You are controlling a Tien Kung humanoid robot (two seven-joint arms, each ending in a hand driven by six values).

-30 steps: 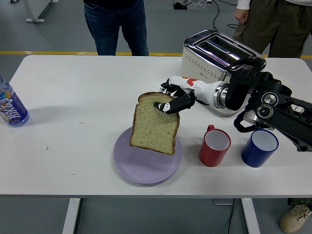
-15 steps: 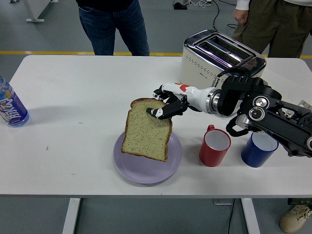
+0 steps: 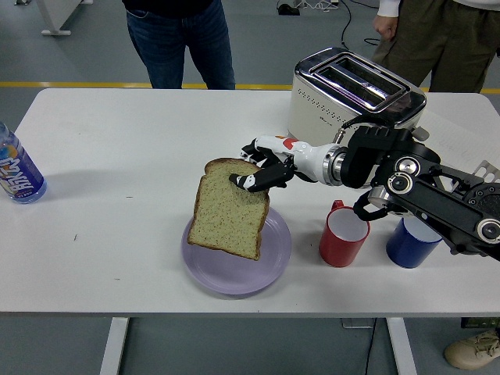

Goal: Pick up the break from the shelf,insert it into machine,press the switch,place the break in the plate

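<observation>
A slice of brown bread [image 3: 226, 209] hangs tilted over the lilac plate [image 3: 273, 258], its lower edge close to the plate's surface. My right hand [image 3: 258, 168] is shut on the slice's top right corner, thumb pressed on its face. The arm reaches in from the right edge, passing in front of the silver toaster [image 3: 355, 90], whose two slots show nothing inside. The left arm does not show.
A red mug [image 3: 344, 233] and a blue mug [image 3: 415, 241] stand right of the plate, under my forearm. A water bottle [image 3: 17, 173] sits at the left edge. Two people stand beyond the far side of the table.
My right hand has carried the bread leftward and down, from above the plate's right part to low over its left part. The person at top left shifted slightly.
</observation>
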